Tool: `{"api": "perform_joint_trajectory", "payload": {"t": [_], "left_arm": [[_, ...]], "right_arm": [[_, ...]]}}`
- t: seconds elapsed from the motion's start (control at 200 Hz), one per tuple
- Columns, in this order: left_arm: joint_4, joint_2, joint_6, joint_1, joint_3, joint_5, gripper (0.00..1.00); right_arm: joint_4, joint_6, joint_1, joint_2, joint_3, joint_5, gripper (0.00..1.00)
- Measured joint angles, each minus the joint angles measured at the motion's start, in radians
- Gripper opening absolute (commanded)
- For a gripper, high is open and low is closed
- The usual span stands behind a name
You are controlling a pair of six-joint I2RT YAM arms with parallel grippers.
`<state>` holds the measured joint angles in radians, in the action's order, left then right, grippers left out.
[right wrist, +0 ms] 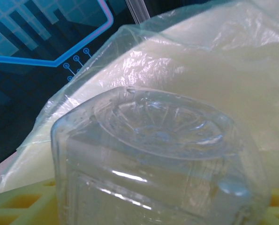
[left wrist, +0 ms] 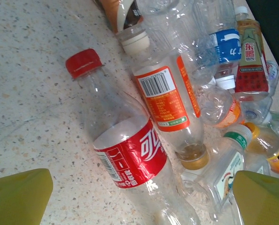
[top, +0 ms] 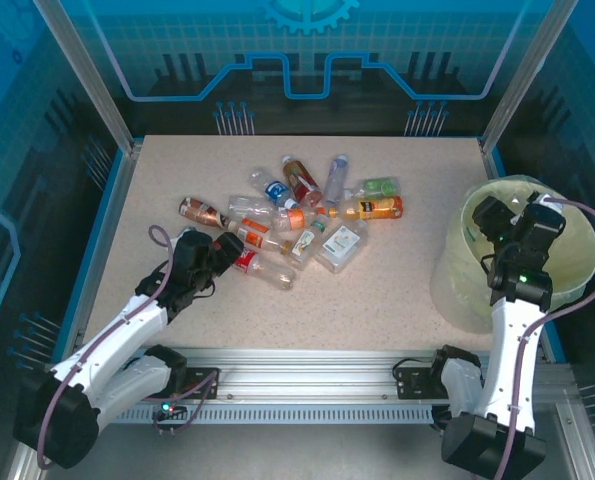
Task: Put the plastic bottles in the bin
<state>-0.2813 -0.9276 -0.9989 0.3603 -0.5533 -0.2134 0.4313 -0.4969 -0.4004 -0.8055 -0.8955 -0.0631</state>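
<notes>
Little is judged done: a heap of plastic bottles (top: 297, 215) is left lying mid-desk (top: 397, 290), the left fingers (left wrist: 17, 197) are spread wide over a red-labelled bottle (left wrist: 130, 159), and a clear bottle (right wrist: 153, 154) is seen at the right fingers (right wrist: 17, 208) above the bin (top: 452, 290) by the right edge, whether gripped cannot be told

About a dozen plastic bottles (top: 300, 178), one bin (top: 455, 275)

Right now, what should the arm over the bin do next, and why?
Probably release the clear bottle so it drops in. The right gripper hangs above the bin, the bottle's base sits between its fingers, and the bin's liner lies just beyond it.
</notes>
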Motion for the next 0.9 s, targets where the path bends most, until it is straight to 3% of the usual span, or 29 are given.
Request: {"api": "perform_joint_trajectory", "payload": {"t": [0.305, 0.365, 0.69, 0.9], "left_arm": [[-0.046, -0.007, -0.006, 0.0, 0.0, -0.055, 0.99], [-0.055, -0.009, -0.006, 0.0, 0.0, -0.06, 0.99], [-0.074, -0.01, 0.003, -0.019, 0.0, -0.077, 0.99], [-0.082, -0.029, 0.01, -0.064, -0.015, -0.06, 0.99]], "right_arm": [[0.078, 0.005, 0.0, 0.037, -0.021, 0.023, 0.93], [0.101, 0.002, 0.0, 0.039, -0.042, 0.022, 1.0], [0.235, -0.011, 0.0, 0.109, -0.195, -0.052, 1.0], [0.223, 0.06, 0.074, 0.137, -0.239, 0.143, 1.0]]}}
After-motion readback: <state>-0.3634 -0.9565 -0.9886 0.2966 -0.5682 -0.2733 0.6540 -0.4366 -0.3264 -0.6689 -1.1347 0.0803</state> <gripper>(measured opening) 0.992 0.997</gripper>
